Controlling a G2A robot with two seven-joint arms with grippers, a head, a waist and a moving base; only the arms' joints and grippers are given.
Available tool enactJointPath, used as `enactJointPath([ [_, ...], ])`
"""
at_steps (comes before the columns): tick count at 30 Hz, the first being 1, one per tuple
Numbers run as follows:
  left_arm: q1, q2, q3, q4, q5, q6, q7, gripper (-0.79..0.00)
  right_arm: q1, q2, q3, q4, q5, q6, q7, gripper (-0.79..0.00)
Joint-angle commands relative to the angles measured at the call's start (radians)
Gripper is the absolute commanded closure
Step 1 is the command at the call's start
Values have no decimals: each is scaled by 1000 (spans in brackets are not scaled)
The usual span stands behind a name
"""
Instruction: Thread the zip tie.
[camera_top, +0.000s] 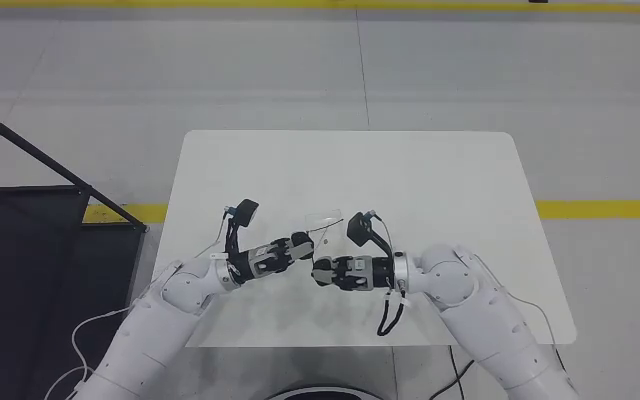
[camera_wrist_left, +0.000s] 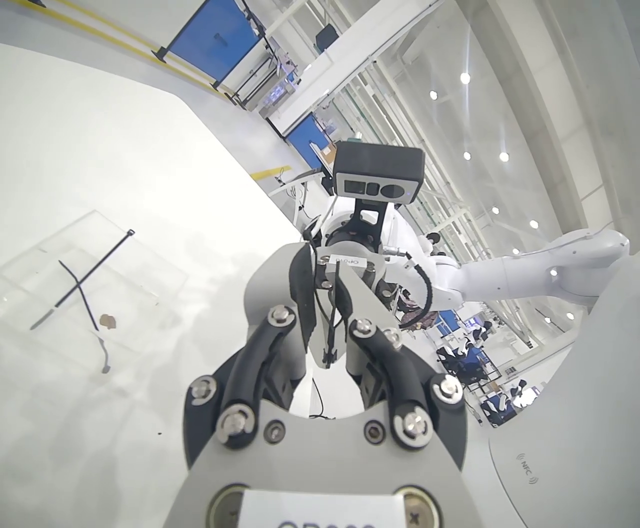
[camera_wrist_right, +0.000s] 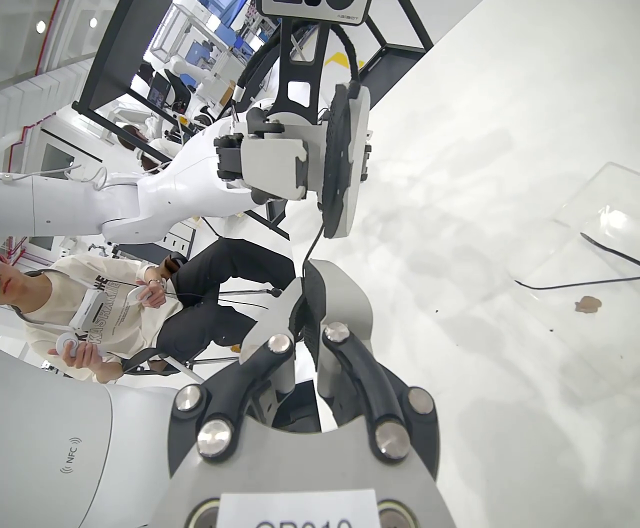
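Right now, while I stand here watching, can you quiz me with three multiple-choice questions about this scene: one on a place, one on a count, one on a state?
1. Where does the clear plastic tray lie?
A. Flat on the white table, just beyond the grippers
B. On the floor
C. In a gripper

2. How many loose black zip ties lie in that tray?
A. None
B. Two
C. Five

3. How do the left gripper and right gripper stand?
A. Both wide open
B. Right shut, left partly open, with one thin black zip tie between them
C. One shut on the tray

Answers: A, since the top view shows the tray flat on the table. B, since the left wrist view shows two ties, crossed. B, since the right wrist view shows the tie running from the shut right gripper to the partly open left one.
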Motion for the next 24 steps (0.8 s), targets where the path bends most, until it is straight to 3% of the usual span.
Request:
enactJointPath([
  [1, 0, 0, 1, 0, -2, 2, -1, -265, 1, 0, 0, 1, 1, -1, -3, 0],
  [10, -2, 0, 3, 0, -4, 2, -8, -243, 1, 2, -2, 0, -1, -3, -9, 0],
  [18, -4, -1, 4, 1, -3, 4, -9, -108, 1, 4, -3, -2, -1, 0, -10, 0],
  [24, -3, -1, 2, 0, -2, 4, -1, -123, 3, 6, -6, 0, 2, 5, -6, 0],
])
